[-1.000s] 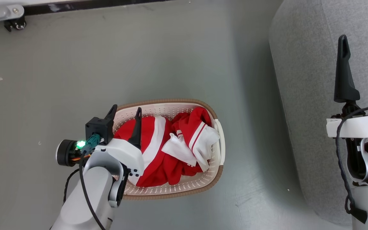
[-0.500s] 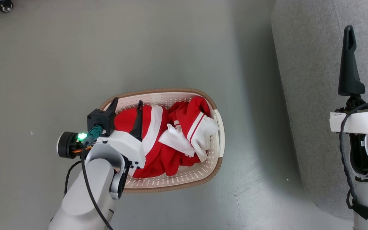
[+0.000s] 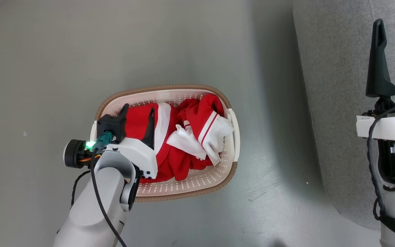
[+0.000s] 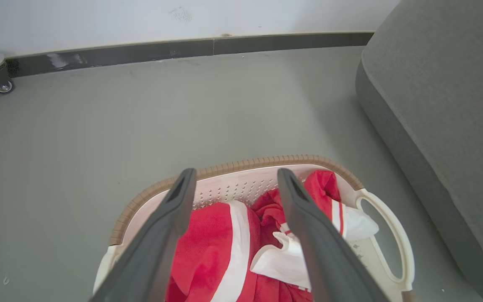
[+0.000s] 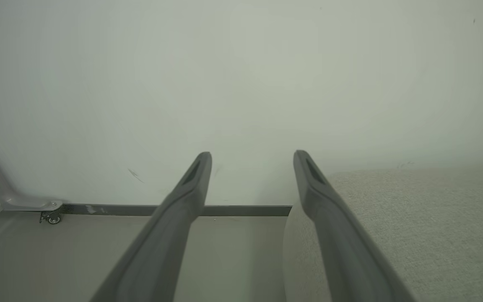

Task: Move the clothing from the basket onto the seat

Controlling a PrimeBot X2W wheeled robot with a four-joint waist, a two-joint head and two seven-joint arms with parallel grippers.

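Clothing (image 3: 170,161) soft | basket (image 3: 183,192) perforated | left end effector (image 3: 139,107), right end effector (image 5: 253,156) spread, empty

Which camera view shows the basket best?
The head view: nearly the whole basket shows from above. The left wrist view gives its far rim and a handle; the right wrist view faces the wall.

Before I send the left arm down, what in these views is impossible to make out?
Head view: the wrist of the left gripper covers the near-left corner of the basket.
Head and left wrist views: the clothing is bunched, so the garment count is unclear.
Same views: whether the open fingertips touch the clothing, since there is no side angle.
Head view: the right edge cuts off one finger of the right gripper and most of the seat.
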